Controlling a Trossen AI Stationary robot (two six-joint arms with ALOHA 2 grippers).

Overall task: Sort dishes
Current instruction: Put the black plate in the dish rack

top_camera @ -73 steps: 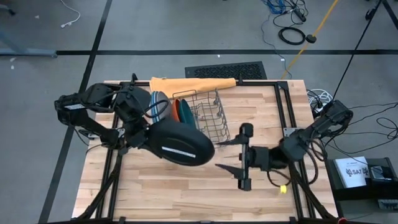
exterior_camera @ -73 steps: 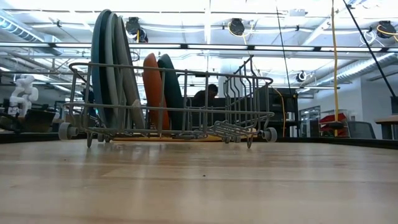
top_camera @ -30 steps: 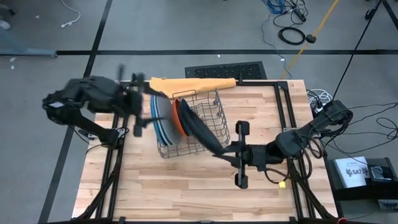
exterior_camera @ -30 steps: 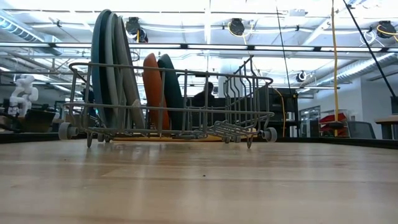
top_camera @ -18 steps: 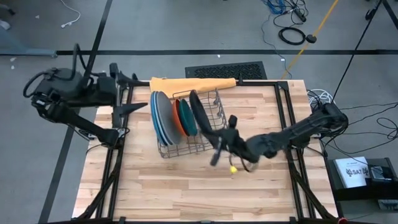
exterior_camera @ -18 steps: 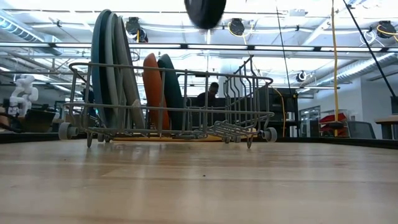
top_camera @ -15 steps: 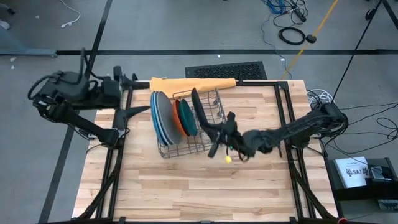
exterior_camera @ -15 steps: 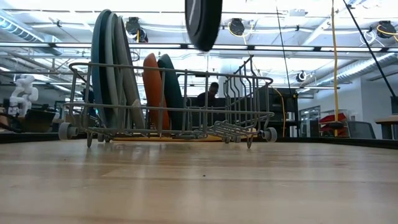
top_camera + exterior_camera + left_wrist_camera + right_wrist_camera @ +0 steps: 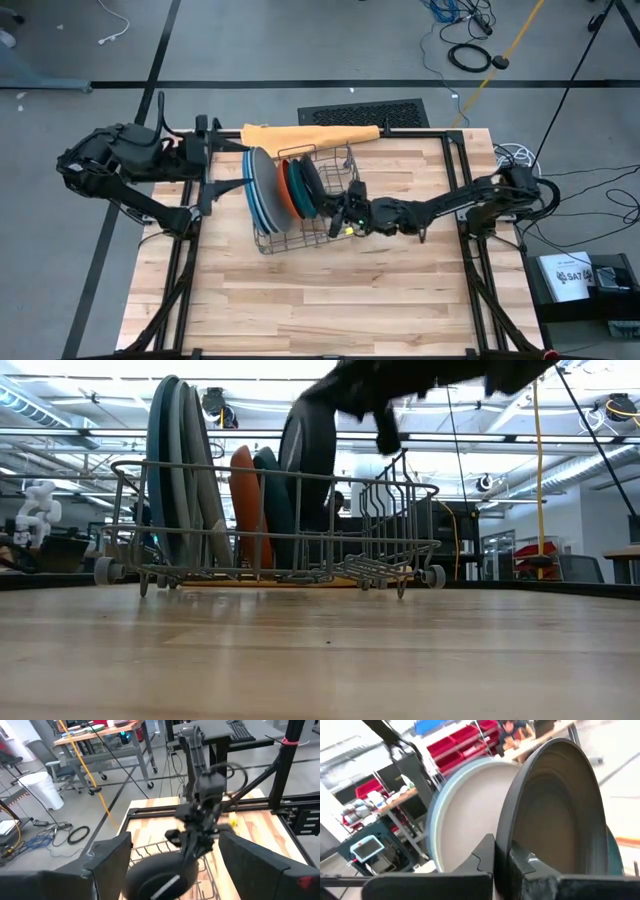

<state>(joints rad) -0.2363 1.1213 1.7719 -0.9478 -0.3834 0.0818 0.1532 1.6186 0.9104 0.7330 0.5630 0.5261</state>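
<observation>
A wire dish rack stands on the table's far middle. On edge in it are large blue and grey plates, an orange plate and a teal plate. To the right of the teal one stands a black plate with a white stripe. My right gripper reaches over the rack from the table's right and is shut on the black plate. My left gripper hangs open at the rack's left side, touching nothing. My right gripper pinches the black plate's rim between its two fingers, one on each face. It comes about level from the table's right. The plate stands on edge, its lower part down inside the rack. Whether it rests on the rack's bottom I cannot tell.
A folded orange cloth lies at the table's far edge behind the rack. The rack's right half holds no plates. Bare wood stretches across the table's near half. A person shows in the room beyond the rack.
My right gripper has carried the black plate toward the table's far edge and over the rack. It has then brought the plate down on edge into the rack beside the teal plate. My left gripper has pulled away from the plate to the rack's left side.
</observation>
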